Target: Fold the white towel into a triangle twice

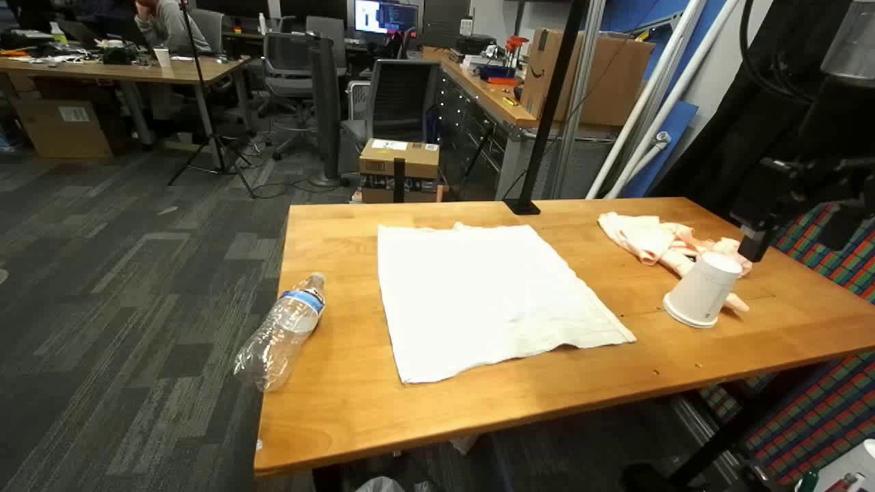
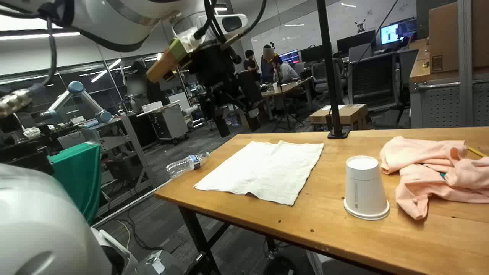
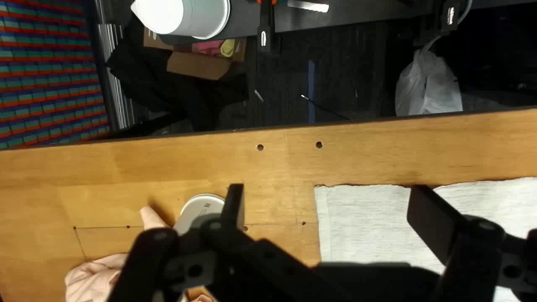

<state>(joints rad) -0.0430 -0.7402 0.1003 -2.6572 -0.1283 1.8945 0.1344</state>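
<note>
White cloth towel (image 1: 489, 301), roughly square, lies flat and unfolded on the light-brown wooden counter (image 1: 342, 417), between a clear plastic bottle with a blue label (image 1: 284, 335) and an upside-down white paper cup (image 2: 365, 187). Neither fold has been made, so the step in hand looks to be taking the first corner. The hemmed corner nearest the cup seems a sensible pick: in the wrist view it shows in the gap of the black two-finger tool (image 3: 327, 205). I would come down with the fingers (image 3: 432, 222) straddling that corner, pinch the cloth just inside the hem, raise it enough to clear the ripples along the near edge, and carry it along the diagonal to the far corner on the bottle's side. Lay corner on corner before letting go; a skewed first triangle would likely spoil the second. Cloth this limp should drape readily but may slide as a whole if dragged low. One finger overlaps the cup in the wrist view and might clip it on the descent, so shift toward the towel first. The tool's fingers are spread wide with nothing gripped between them; it hangs above the counter, touching neither towel nor cup.
</note>
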